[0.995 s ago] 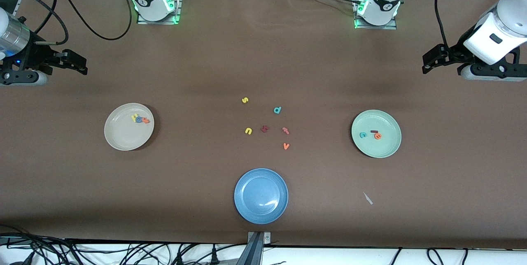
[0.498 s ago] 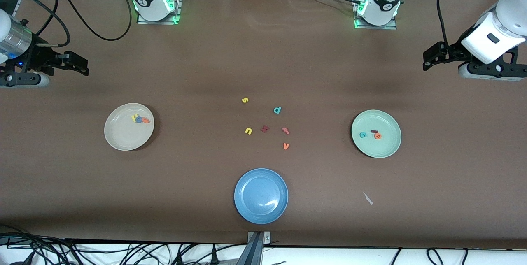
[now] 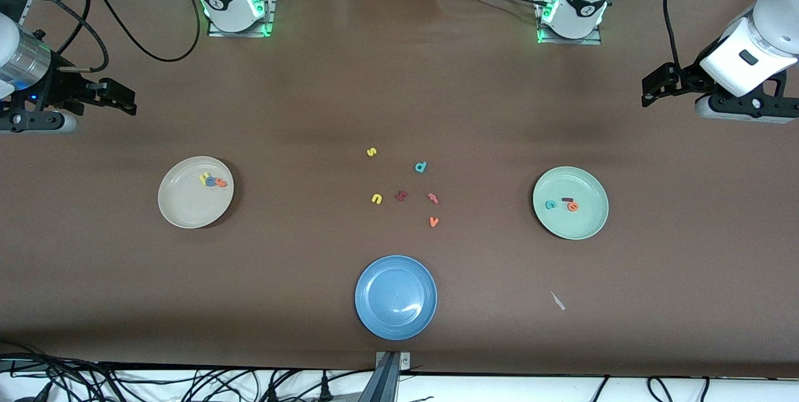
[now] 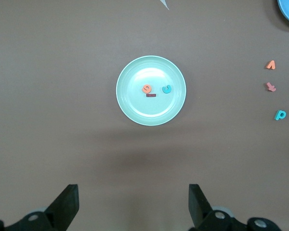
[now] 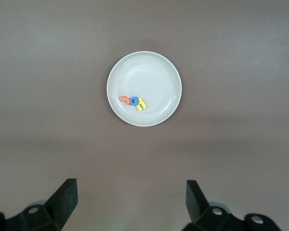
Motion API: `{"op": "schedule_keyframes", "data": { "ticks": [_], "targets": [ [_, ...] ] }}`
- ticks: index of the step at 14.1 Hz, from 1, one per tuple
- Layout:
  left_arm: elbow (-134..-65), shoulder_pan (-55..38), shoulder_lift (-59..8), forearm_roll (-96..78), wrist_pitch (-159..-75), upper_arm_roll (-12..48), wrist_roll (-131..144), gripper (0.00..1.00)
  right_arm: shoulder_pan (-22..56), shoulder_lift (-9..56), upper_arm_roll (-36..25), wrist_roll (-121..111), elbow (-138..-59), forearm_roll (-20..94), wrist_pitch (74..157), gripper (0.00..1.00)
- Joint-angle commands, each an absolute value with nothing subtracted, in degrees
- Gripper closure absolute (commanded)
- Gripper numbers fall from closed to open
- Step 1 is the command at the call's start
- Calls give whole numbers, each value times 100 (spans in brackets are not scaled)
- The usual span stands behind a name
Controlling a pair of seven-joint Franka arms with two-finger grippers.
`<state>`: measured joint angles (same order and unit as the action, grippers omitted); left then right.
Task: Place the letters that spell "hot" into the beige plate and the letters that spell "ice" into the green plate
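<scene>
On the tabletop nothing has shifted: the beige plate (image 3: 195, 192) keeps its h, o, t (image 3: 213, 181), the green plate (image 3: 570, 203) its i, c, e (image 3: 562, 203). The right gripper (image 3: 128, 102) and the left gripper (image 3: 649, 91) barely moved. Both stay spread, empty.

High front camera facing robots; wrist cameras downward, plates shared.

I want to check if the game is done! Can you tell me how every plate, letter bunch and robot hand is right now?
beige plate: holds yellow, blue and orange letters, bunched together.
green plate: holds teal, dark red and orange letters.
blue plate: empty.
six loose letters: lying on the table between the plates.
left end effector: open, holding nothing.
right end effector: open, holding nothing.
</scene>
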<state>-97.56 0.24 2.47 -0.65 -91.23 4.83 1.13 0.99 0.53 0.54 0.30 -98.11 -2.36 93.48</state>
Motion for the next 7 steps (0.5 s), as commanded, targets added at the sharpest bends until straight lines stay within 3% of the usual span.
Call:
{"op": "schedule_keyframes", "data": {
  "ticks": [1,7],
  "targets": [
    [-9606,62,202,26,-9009,492,-18,0,53,114,35,97,-9686,-149,9299,0],
    [-9606,62,202,26,-9009,501,-9,0,44,114,-53,97,-9677,-149,9255,0]
  ]
}}
